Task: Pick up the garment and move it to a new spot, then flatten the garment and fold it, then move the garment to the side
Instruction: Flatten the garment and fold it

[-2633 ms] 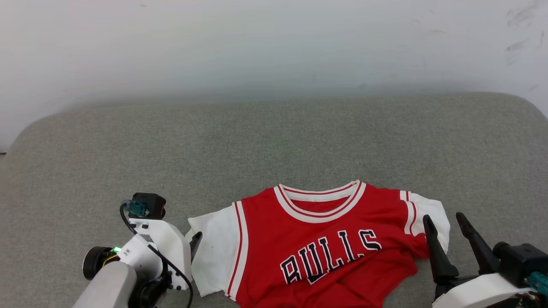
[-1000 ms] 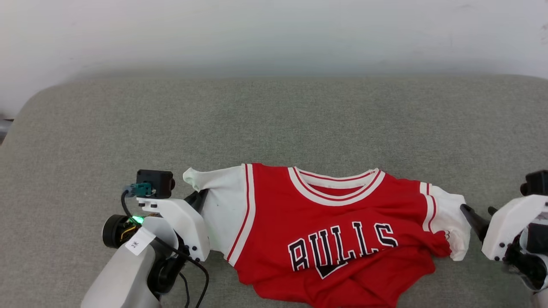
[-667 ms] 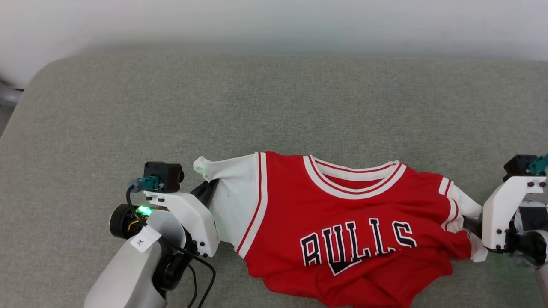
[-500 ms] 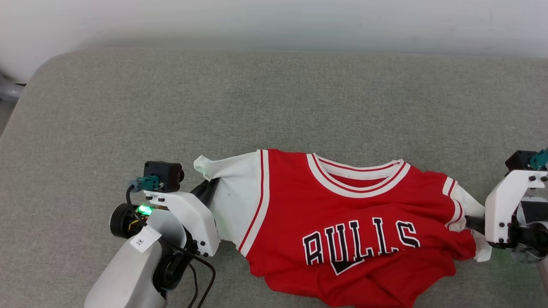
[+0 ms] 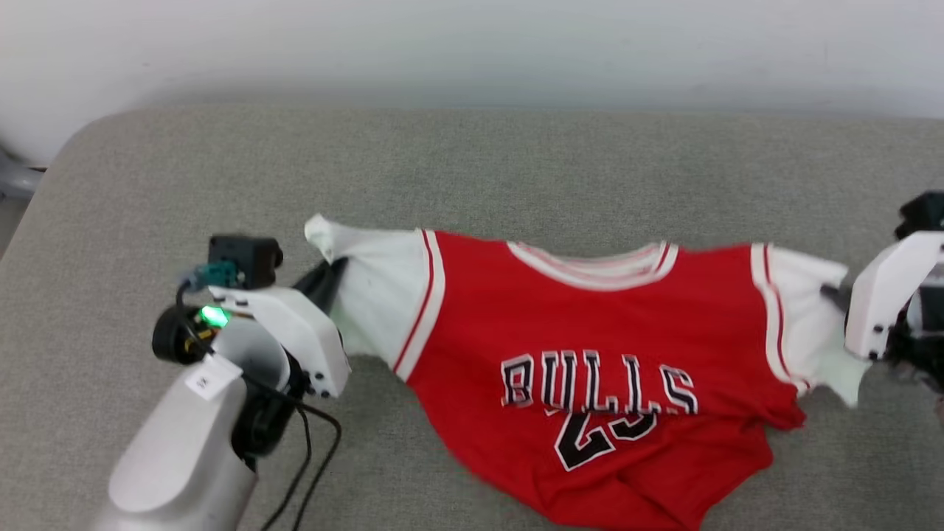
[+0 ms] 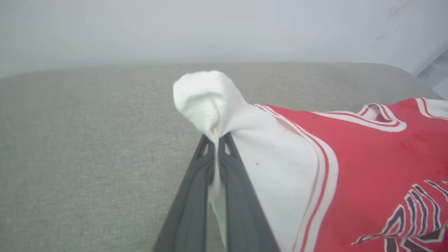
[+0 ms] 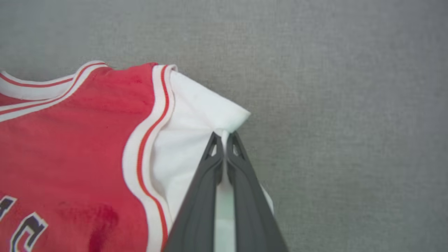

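**Between two grippers, a jersey pulled wide**

Over a grey fabric surface (image 5: pixel 516 169), the garment (image 5: pixel 590 317), a red jersey with white sleeves, is held stretched by both sleeves. Its front faces up, showing "BULLS" and a black number. The left gripper (image 5: pixel 333 267) has its fingers (image 6: pixel 197 182) clamped together on the bunched tip of the left sleeve. The right gripper (image 5: pixel 832 293) has its fingers (image 7: pixel 241 182) pinched on the other sleeve's edge. The lower part of the jersey is rumpled, nearest the robot.

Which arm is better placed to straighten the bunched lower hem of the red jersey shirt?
Probably right: the red jersey shirt bunches at its hem nearer the right gripper, shut on one white sleeve; the left gripper holds the far sleeve.
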{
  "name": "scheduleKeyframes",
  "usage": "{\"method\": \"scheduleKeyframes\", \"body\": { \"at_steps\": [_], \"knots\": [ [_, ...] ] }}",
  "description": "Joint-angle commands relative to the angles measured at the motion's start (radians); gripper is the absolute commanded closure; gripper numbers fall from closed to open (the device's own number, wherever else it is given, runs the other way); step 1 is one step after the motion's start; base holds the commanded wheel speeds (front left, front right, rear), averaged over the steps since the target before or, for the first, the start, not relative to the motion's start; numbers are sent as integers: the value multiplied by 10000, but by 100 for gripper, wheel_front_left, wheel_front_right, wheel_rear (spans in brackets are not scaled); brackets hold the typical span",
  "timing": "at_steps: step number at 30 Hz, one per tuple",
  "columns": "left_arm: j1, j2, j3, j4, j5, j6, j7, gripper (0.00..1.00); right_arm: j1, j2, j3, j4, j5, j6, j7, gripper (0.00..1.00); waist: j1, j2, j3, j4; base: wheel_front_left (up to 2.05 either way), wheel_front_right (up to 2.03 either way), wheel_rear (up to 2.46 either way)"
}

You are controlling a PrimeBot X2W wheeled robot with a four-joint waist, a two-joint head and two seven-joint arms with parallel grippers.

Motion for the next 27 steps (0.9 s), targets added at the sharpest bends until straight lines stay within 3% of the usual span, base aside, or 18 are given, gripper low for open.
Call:
{"method": "scheduleKeyframes", "body": {
  "at_steps": [1,10,27],
  "knots": [
    [-301,96,70,-53,93,61,-14,100,-203,-69,-99,-91,-85,-10,-260,100,-1,0,-92,-71,0,0,0],
    [-2587,373,505,235,405,154,-212,100,-1911,130,-420,-461,-1034,-12,-1567,100,-1,0,-106,-285,0,0,0],
    [-8269,731,1034,3834,1162,-388,-2564,100,-6998,722,-620,461,-2375,-14,-4231,100,-1,0,1536,-798,0,0,0]
  ]
}}
